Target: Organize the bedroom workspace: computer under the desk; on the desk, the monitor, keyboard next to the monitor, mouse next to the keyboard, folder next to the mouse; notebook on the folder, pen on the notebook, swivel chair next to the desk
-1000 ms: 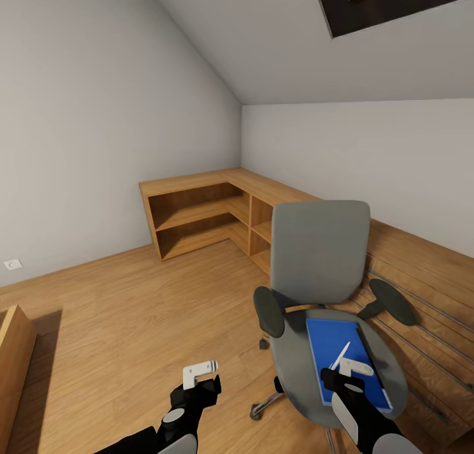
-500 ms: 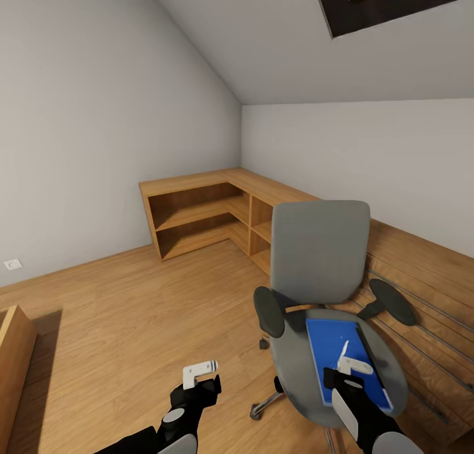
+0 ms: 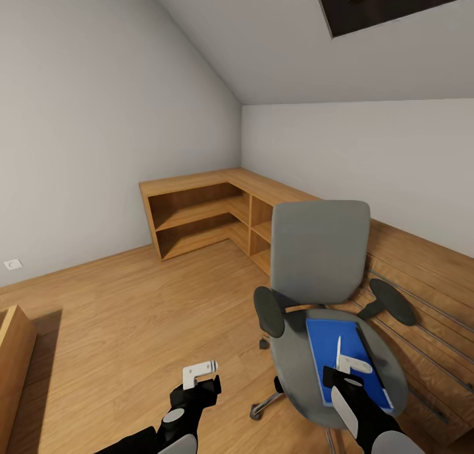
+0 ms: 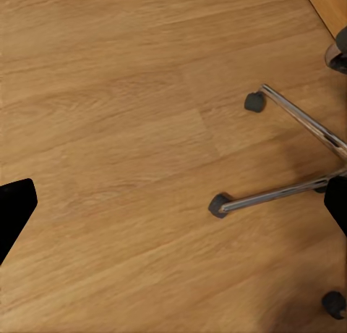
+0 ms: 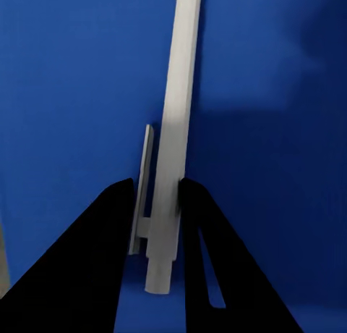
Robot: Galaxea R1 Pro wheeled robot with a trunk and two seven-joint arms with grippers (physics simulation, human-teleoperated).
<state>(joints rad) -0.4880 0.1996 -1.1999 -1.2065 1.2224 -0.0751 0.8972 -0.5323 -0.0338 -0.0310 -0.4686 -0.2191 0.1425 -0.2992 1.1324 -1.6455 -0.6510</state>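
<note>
Pen, thin and white-silver, sits clamped between the two dark fingers of the right pincer, its shaft running out ahead of the fingertips with its clip on one side. Directly under this pincer lies the blue folder, flat on the seat of the grey swivel chair. In the head view the pen stands nearly upright above the folder. The left pincer hangs over the wood floor, to the left of the chair, fingers spread and grasping nothing; the chair's silver star base and castors lie just ahead of it.
</note>
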